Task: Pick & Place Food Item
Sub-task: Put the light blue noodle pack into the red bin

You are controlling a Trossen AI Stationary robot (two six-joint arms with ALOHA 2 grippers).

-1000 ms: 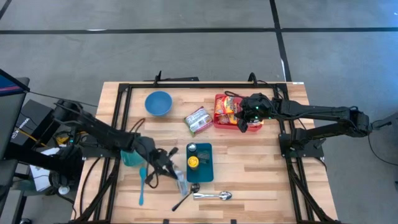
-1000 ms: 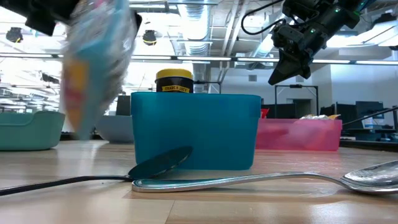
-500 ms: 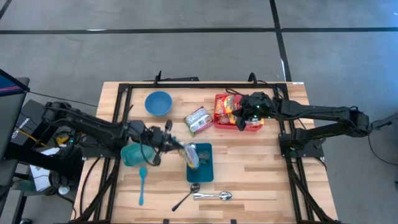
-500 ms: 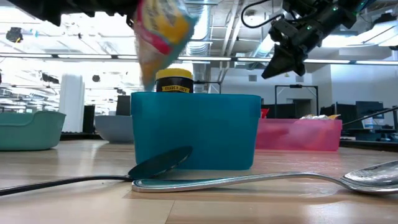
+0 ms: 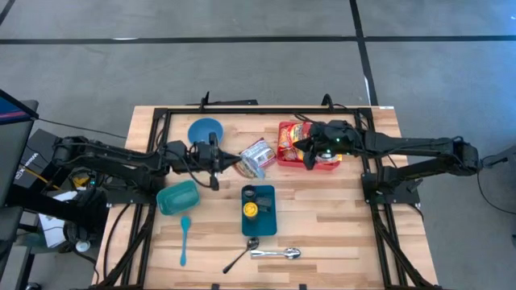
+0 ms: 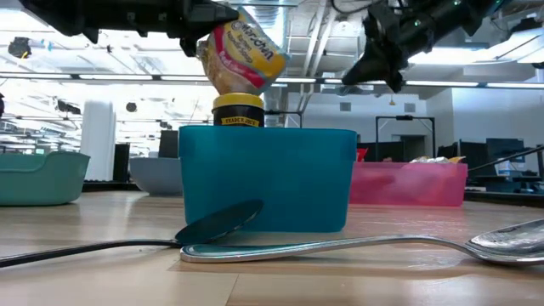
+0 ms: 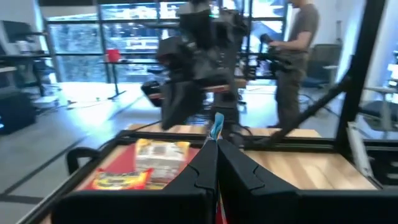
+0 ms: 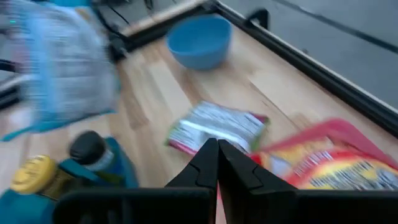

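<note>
Left claw (image 5: 228,162) clamped on a food pouch (image 6: 242,53), carried in the air just beside the packet (image 5: 257,155) lying on the bench (image 5: 339,217), between the blue bowl (image 5: 206,131) and the teal bin (image 5: 259,209). Pinched only by one thin edge, with the pouch hanging tilted above the bench. Right claw (image 5: 300,145) closed on nothing, hovering over the near edge of the red tray (image 5: 295,155), close to the left arm's likely path. Main risk, judging from this: pouch slipping out of so slight a pinch during a swing and dropping on the packet or into the bin instead of its goal. Second risk: the two arms meeting near the tray if both head there together. Goal container not certain from here; red tray seems likely.
</note>
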